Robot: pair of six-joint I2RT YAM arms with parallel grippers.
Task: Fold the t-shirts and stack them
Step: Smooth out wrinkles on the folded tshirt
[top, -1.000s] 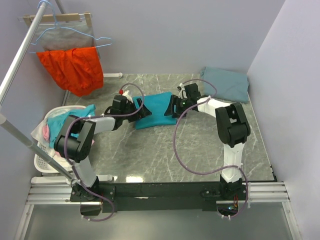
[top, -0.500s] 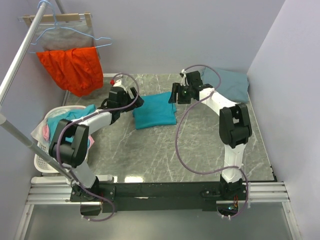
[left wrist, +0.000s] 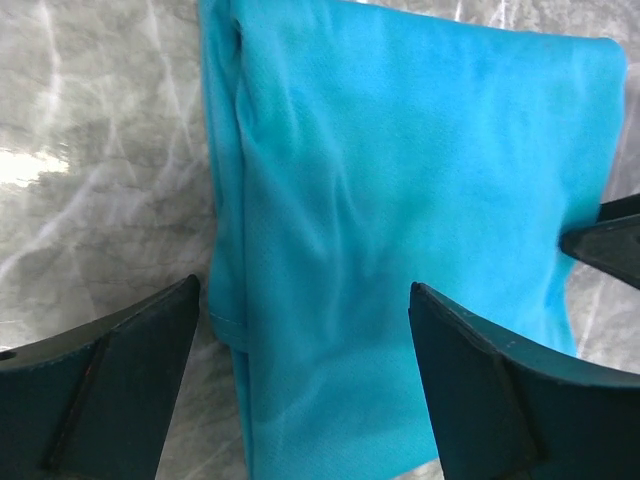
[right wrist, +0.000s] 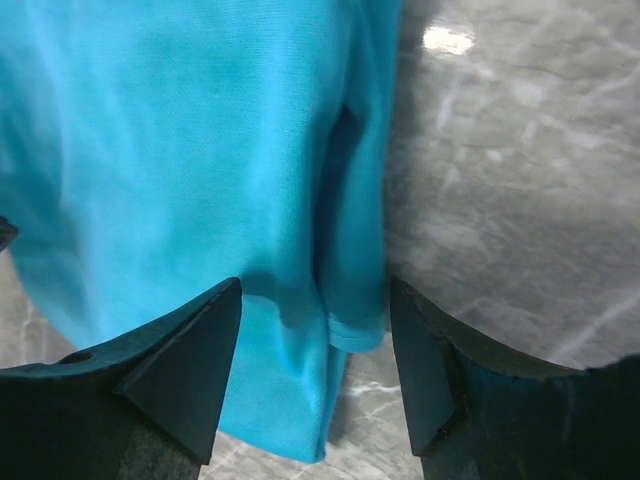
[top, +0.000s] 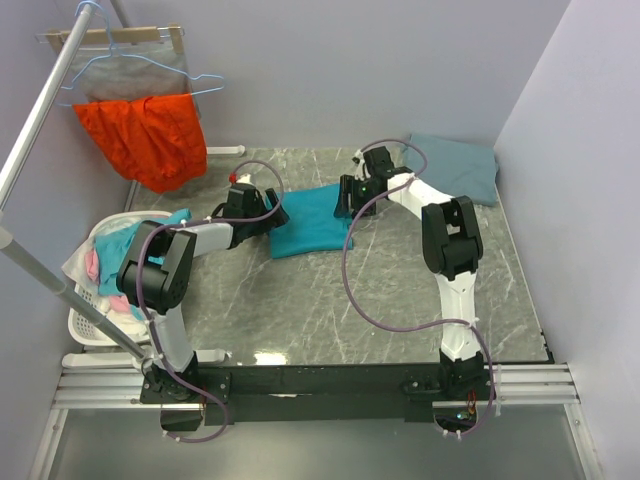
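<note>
Lying folded into a rough rectangle, the teal t-shirt [top: 312, 222] is sitting a little toward 12 o'clock from the middle of the grey marbled tabletop [top: 400, 300], flat on the stone with mild wrinkles across its top layer.

The left end effector [top: 274, 212] is hovering at the shirt's 9 o'clock edge. In the left wrist view its two dark fingers [left wrist: 120, 390] are standing wide apart, and the shirt's layered side edge is showing between them. No cloth is being pinched.

The right end effector [top: 344, 198] is hanging at the shirt's 3 o'clock edge, toward the far corner. In the right wrist view its fingers [right wrist: 150, 390] are also standing apart, somewhat narrower than the left pair, and the shirt's hemmed edge and a strip of bare stone are showing in the gap. Nothing is being gripped. One of this end effector's fingers is also peeking into the left wrist view at 3 o'clock, right beside the cloth.

The grey-blue t-shirt [top: 455, 165] is lying folded at the tabletop's 1 o'clock corner, well apart from the teal one.

On the tabletop at 9 o'clock, a white laundry basket [top: 85, 325] is holding mixed clothes. At 11 o'clock an orange-red garment [top: 145, 135] is hanging from a hanger [top: 125, 62].
</note>
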